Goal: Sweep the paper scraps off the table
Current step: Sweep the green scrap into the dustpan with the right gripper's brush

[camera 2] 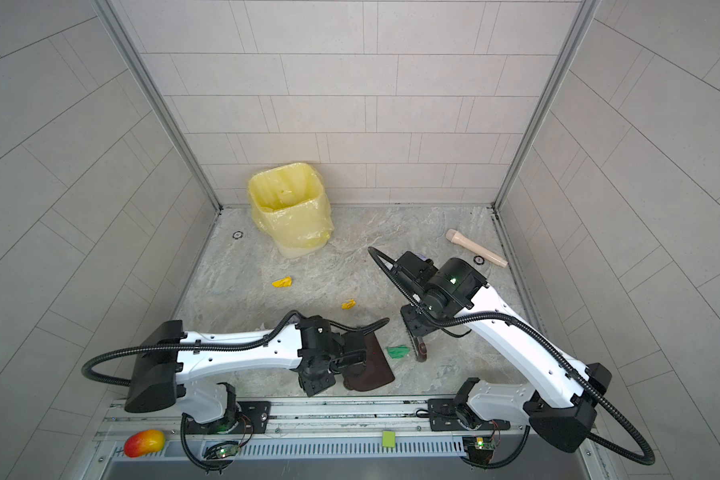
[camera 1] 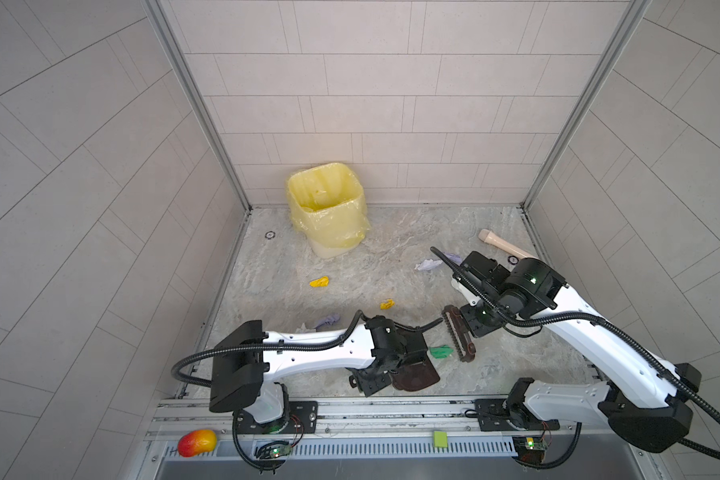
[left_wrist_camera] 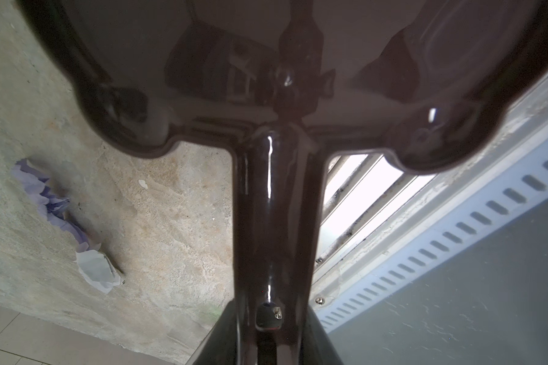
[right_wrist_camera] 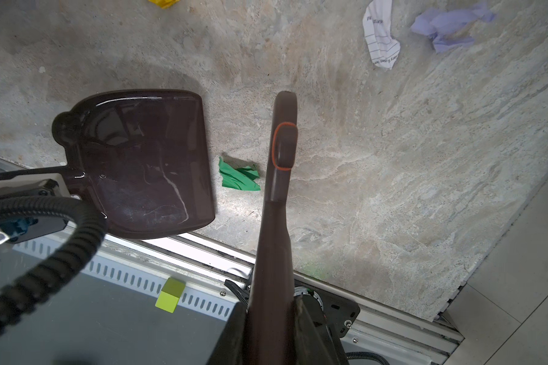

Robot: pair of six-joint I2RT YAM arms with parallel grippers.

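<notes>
My left gripper (left_wrist_camera: 268, 319) is shut on the handle of a dark brown dustpan (camera 1: 416, 376) that rests near the front edge of the table (camera 1: 391, 257). My right gripper (right_wrist_camera: 271, 316) is shut on the handle of a brown brush (camera 1: 458, 338), whose bristles face the pan. A green paper scrap (camera 1: 440, 352) lies between the brush (right_wrist_camera: 280, 151) and the dustpan's (right_wrist_camera: 146, 164) open edge. Two yellow scraps (camera 1: 319, 282) (camera 1: 387, 304) lie mid-table. A lilac scrap (camera 1: 328, 321) sits behind my left arm. More lilac and white scraps (camera 1: 428, 264) lie at the back right.
A bin lined with a yellow bag (camera 1: 327, 208) stands at the back left. A beige cylinder (camera 1: 504, 245) lies at the back right by the wall. On the front rail sit a red-yellow mango toy (camera 1: 197, 442) and a small green cube (camera 1: 440, 439).
</notes>
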